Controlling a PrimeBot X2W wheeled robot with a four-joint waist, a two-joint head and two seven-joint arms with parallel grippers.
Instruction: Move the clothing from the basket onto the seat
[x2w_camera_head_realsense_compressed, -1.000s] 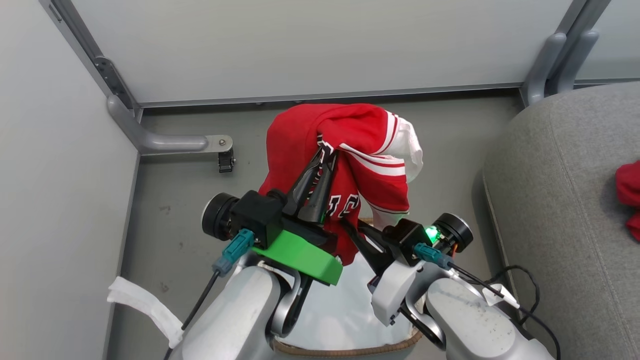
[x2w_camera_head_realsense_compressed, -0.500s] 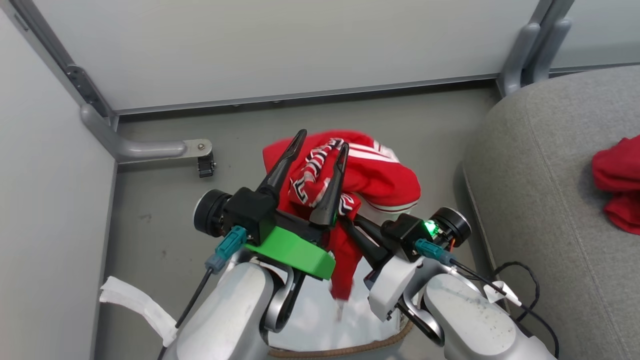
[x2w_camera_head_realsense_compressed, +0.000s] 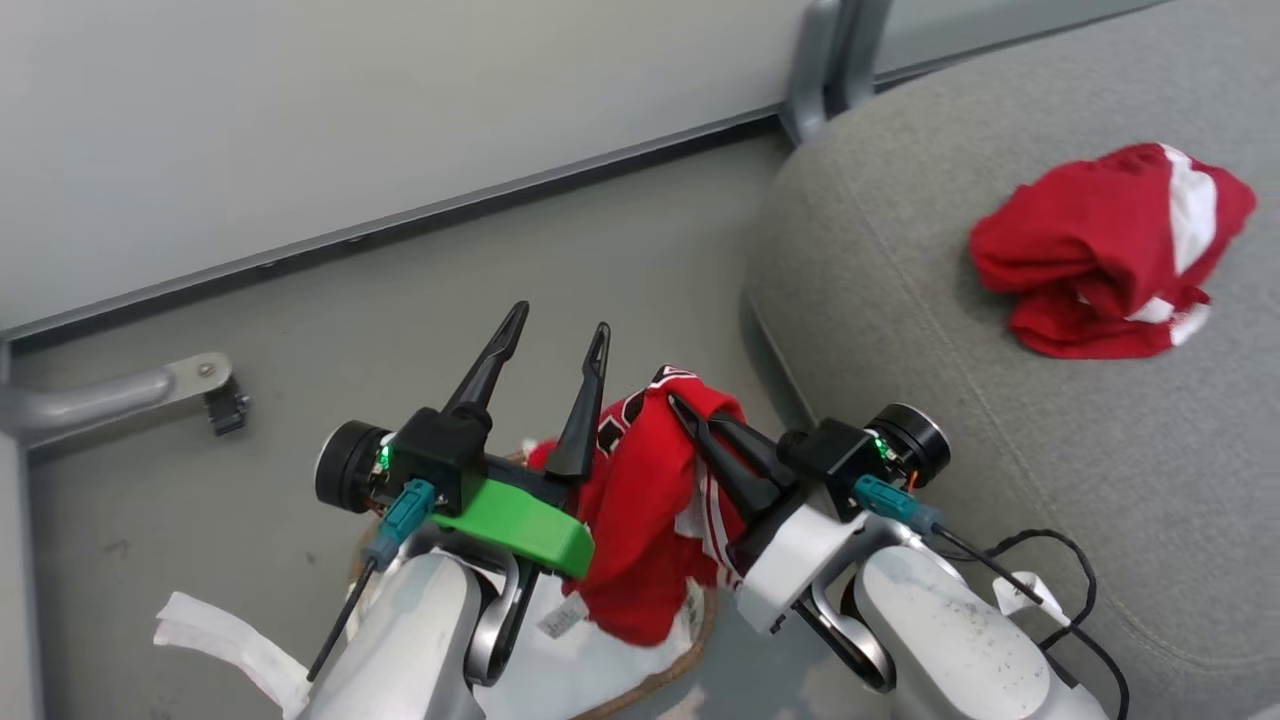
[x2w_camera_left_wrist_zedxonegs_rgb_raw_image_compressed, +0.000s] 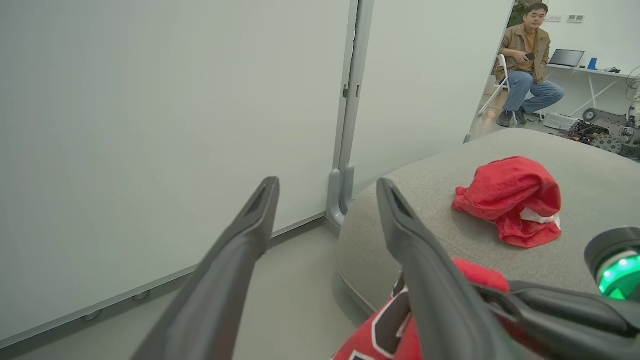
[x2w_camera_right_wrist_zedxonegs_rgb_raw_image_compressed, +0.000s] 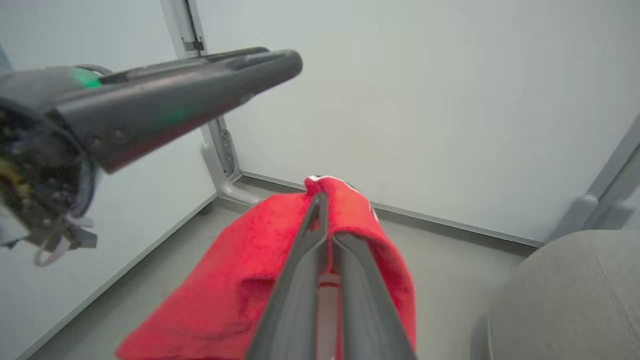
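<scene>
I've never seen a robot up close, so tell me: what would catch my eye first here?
Your eye goes first to the red jersey, dangling mid-picture from the right claw, which is pinched shut on it. Beside it the left claw stands open and empty. A second red garment lies crumpled on the grey sofa cushion at the right.

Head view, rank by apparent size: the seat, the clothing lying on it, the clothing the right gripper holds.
Largest: seat.
Then held clothing and clothing on seat look alike; held one is nearer, partly hidden: unranked.
</scene>
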